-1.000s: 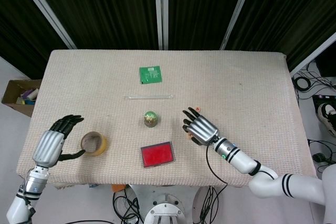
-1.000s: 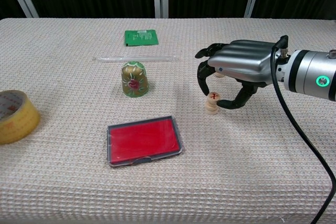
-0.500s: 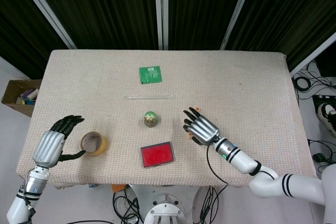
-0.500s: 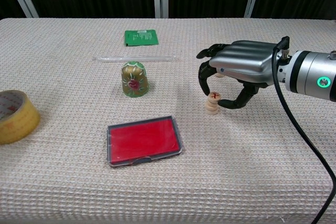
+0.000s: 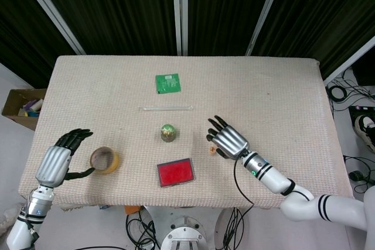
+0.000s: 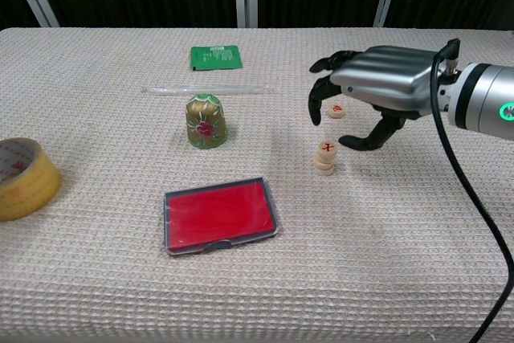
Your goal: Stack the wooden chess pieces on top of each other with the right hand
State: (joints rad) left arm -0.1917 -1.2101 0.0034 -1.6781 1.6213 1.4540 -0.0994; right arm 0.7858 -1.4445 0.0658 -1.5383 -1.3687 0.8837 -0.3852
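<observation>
- My right hand point(image 6: 384, 90) hovers just above and behind the stack point(image 6: 325, 158), fingers point(image 6: 316, 106) spread and curled down, nothing in them, clear of the wood.
- The stack is three pieces tall by my read, standing upright on the surface point(image 6: 401, 263), between the red case point(image 6: 220, 215) and my palm. Top face shows a red character.
- One loose piece point(image 6: 337, 110) lies flat on the surface just behind the stack, under my fingertips. I take that as the next one to go on.
- Step in hand, as I judge it: pinch the loose piece and set it on top.
- Approach it from above and away from the stack, since the two sit near each other and a low sweep could clip the pile.
- Pinch the piece by its rim, thumb against one finger, keeping it flat. Other fingers tucked up so they don't drag the tower.
- Lift well clear of the top before crossing over, then come straight down, centred on the top face.
- Release by opening slowly, no sideways slide. The woven cloth looks soft, so the base may rock.
- The head view hides most of this behind my hand point(image 5: 227, 140); I'd trust the chest view for alignment.
- My left hand point(image 5: 57, 160) hovers at the far side beside the tape roll point(image 5: 104, 160), fingers loosely open, holding nothing. Leave it there.
- Green ornament point(image 6: 206, 121) sits well apart, not in the path.
</observation>
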